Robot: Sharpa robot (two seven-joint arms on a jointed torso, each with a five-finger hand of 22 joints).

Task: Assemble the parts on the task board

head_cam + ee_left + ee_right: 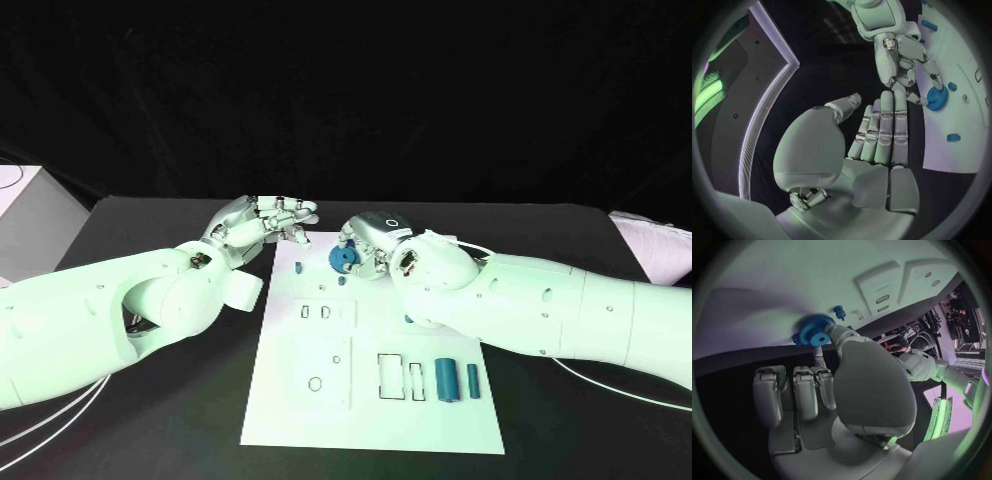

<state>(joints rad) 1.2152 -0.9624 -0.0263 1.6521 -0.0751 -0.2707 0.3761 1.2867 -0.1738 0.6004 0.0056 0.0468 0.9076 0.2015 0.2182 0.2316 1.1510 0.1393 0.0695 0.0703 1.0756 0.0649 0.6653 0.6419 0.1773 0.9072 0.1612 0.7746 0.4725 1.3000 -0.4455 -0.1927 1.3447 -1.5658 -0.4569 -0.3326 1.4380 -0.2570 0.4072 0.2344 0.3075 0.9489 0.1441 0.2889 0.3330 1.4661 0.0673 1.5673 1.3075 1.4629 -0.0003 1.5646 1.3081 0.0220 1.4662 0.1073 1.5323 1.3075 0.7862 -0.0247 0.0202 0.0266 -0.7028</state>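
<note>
Right hand (387, 246) pinched a blue gear (343, 259) between thumb and fingertips at the far end of the task board (310, 400), which lay in the middle of the black counter (173, 420). Its wrist view showed the gear's teeth and a small blue peg (839, 312) on the board beside it. Left hand (264, 220) hovered off the board's far left corner, fingers loosely extended, holding nothing. Two blue cylinders (449, 380) lay by the board's right edge. No writing was legible.
</note>
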